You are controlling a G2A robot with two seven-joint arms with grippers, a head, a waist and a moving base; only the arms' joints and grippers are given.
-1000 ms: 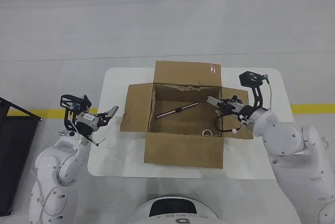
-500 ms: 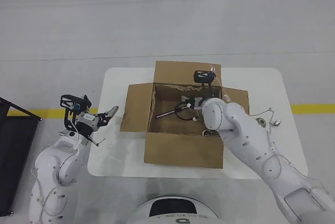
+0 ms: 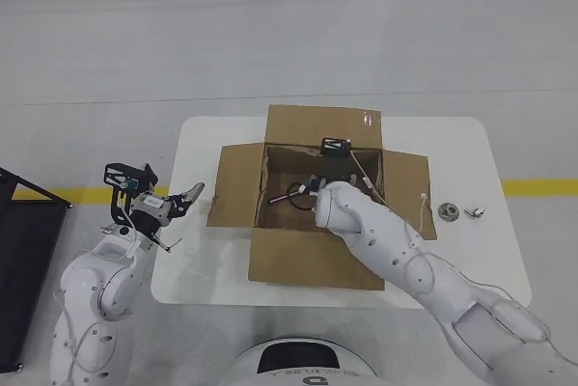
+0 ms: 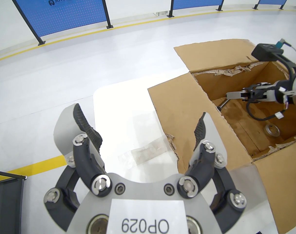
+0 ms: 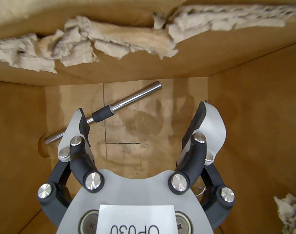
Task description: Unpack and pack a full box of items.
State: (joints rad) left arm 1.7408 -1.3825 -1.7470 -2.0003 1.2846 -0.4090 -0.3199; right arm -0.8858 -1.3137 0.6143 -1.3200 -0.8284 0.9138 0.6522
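Right claw (image 5: 141,108), fingers spread, hangs inside the cardboard box (image 5: 247,122) above the steel rod (image 5: 128,99) on its floor, where a metal ring (image 4: 272,130) also lies. I hold my left claw (image 4: 139,110), likewise released, over the desk (image 3: 221,145) beside the box.

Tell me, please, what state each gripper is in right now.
Left gripper: open, empty.
Right gripper: open, empty, inside the box near the rod.
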